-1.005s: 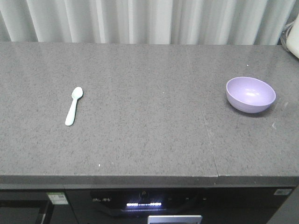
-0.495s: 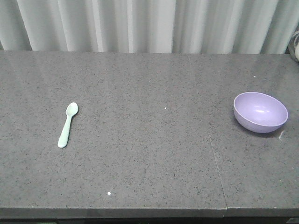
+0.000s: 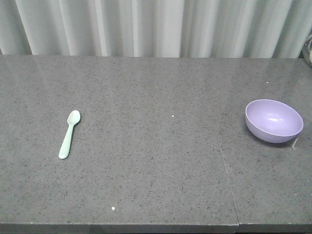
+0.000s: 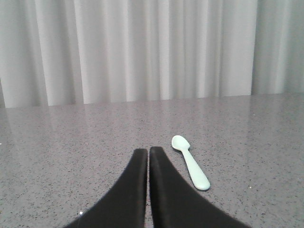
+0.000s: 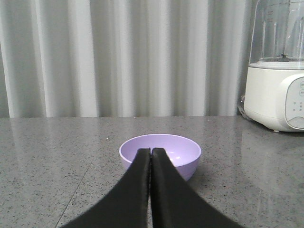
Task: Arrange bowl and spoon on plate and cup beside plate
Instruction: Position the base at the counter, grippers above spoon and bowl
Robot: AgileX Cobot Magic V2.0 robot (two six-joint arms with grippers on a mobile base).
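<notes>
1. The spoon lies flat on the left part of the counter; its scoop points toward the curtain, its handle toward the near edge;
2. The bowl stands upright on the right part, well apart from the spoon, right of a seam in the counter;
3. The curtain hangs behind the counter's far edge;
4. A blender stands behind and right of the bowl;
5. The left gripper is before the spoon, just left of it; the right gripper is directly before the bowl.
</notes>
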